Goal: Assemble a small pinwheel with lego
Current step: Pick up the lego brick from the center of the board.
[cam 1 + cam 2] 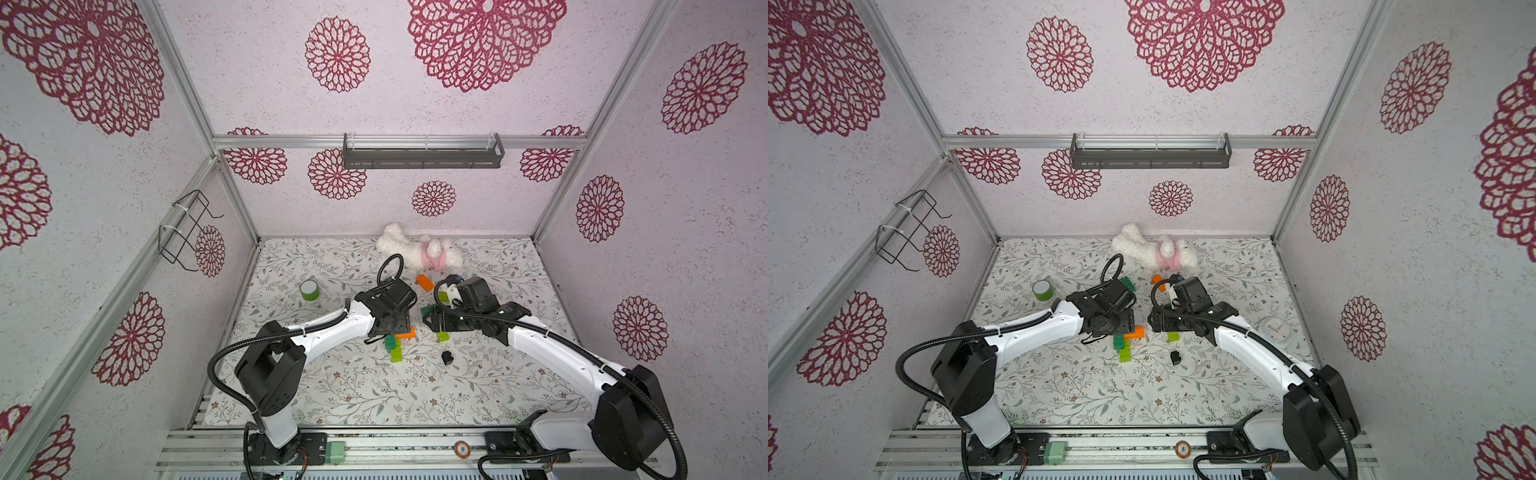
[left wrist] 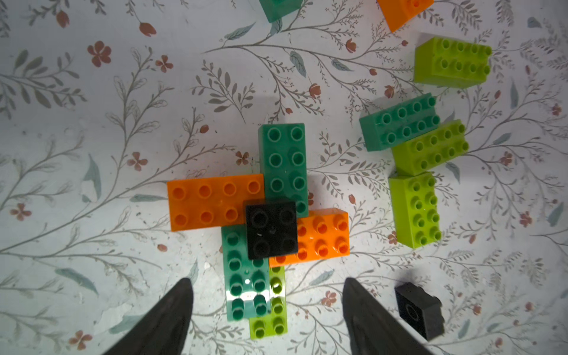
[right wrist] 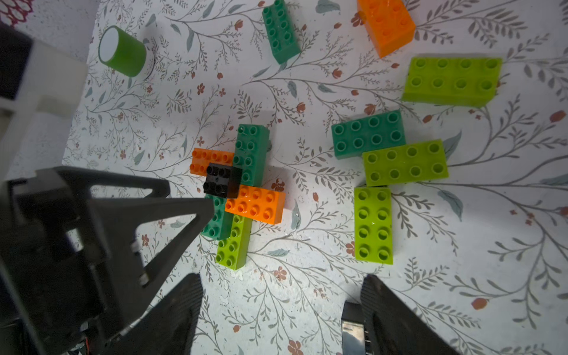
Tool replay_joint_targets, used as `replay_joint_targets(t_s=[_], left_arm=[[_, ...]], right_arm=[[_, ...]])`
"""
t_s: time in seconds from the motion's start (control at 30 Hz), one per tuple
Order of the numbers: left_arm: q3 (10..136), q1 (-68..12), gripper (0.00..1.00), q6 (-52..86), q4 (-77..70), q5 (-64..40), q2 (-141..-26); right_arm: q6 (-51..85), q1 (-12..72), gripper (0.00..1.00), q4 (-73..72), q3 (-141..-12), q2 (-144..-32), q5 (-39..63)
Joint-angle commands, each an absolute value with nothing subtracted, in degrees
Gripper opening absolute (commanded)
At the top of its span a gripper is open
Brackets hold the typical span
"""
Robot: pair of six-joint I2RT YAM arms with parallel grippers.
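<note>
Pinwheel (image 2: 272, 229) lay mid table (image 2: 92, 138): light, rigid, slick; joints possibly loose, best gripped across a blade's long sides. Wide apart, empty: left gripper (image 2: 266, 284), right gripper (image 3: 281, 289).

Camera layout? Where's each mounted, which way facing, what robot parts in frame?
Top views: high over the arm bases, facing down and back; left arm, right arm whole.
Left wrist: on left arm, facing down at pinwheel; left gripper tips only.
Right wrist: on right arm, facing down; right gripper tips, plus left gripper.
Shared: both wrists see pinwheel, loose bricks.
</note>
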State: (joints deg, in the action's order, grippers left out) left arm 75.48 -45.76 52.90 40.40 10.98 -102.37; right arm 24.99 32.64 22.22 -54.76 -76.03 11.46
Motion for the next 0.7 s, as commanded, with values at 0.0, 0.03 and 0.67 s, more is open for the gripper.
replay_joint_targets(t_s=[0.0,0.03,0.67], left_arm=[[78.87,-45.97,0.71,54.27,43.71,13.87,-104.89],[79.52,-45.94,0.68,54.55,44.21,14.21,-105.63],[84.79,-45.73,0.47,55.12,45.99,14.41,-111.95]], right_arm=[[21.64,32.09,0.89,23.19,-54.33,-73.62,14.4],[21.34,31.87,0.91,23.32,-53.94,-73.23,14.54],[20.23,29.49,0.99,22.49,-49.35,-70.02,17.65]])
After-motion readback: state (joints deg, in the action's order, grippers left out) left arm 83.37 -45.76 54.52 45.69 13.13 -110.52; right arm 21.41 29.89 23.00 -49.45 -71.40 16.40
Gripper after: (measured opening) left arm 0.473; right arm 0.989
